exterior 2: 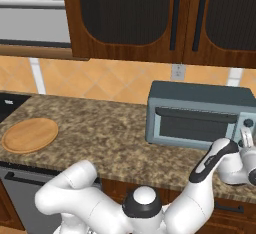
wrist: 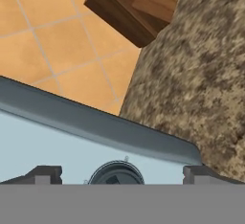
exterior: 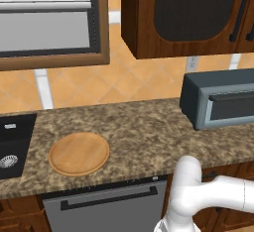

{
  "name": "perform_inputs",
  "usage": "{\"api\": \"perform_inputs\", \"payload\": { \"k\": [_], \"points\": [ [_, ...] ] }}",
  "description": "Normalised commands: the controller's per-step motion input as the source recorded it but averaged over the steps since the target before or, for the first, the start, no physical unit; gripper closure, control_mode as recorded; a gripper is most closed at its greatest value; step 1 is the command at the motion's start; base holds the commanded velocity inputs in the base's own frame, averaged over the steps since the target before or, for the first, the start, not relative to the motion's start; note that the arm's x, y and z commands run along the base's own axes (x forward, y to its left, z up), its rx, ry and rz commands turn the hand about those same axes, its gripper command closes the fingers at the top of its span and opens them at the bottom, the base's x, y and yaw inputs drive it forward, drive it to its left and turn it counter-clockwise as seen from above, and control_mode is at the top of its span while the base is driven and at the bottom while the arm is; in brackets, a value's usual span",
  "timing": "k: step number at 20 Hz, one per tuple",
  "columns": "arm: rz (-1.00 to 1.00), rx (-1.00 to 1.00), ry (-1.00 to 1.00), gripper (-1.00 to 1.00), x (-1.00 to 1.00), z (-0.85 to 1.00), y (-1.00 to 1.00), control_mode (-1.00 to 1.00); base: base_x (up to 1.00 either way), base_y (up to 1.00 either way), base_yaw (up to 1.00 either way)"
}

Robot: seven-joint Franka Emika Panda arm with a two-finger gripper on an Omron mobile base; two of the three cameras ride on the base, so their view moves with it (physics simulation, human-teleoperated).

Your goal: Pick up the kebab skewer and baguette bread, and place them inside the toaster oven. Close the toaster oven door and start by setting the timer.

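Observation:
The toaster oven [exterior: 218, 102] [exterior 2: 200, 115] stands on the granite counter against the tiled wall. The toaster oven door [exterior: 233, 108] [exterior 2: 195, 126] is shut, its bar handle along the top edge. My gripper [exterior 2: 246, 140] [wrist: 117, 176] is at the oven's right-hand control panel, open, with a round dark knob [wrist: 116, 173] between the two fingertips. In the hand view the oven's pale front face [wrist: 57, 146] lies close below the camera. The kebab skewer and the baguette bread are out of view.
A round wooden board [exterior: 79, 153] [exterior 2: 30, 134] lies on the counter left of the oven, beside a dark sink [exterior: 12, 146]. Dark wooden wall cabinets [exterior 2: 150, 18] hang above. A wooden knife block [wrist: 129, 7] stands beyond the oven. A dishwasher front [exterior: 109, 206] sits below the counter.

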Motion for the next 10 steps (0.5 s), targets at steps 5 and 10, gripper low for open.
{"api": "perform_inputs", "payload": {
  "k": [5, 10],
  "points": [
    [0.0, 0.03, 0.0, -1.0, 0.0, -0.04, 0.0, -1.0, 0.0, 0.0, 0.0],
    [0.01, 0.02, 0.0, -1.0, 0.0, 0.0, 0.01, -1.0, 0.0, 0.0, 0.0]
  ]
}}
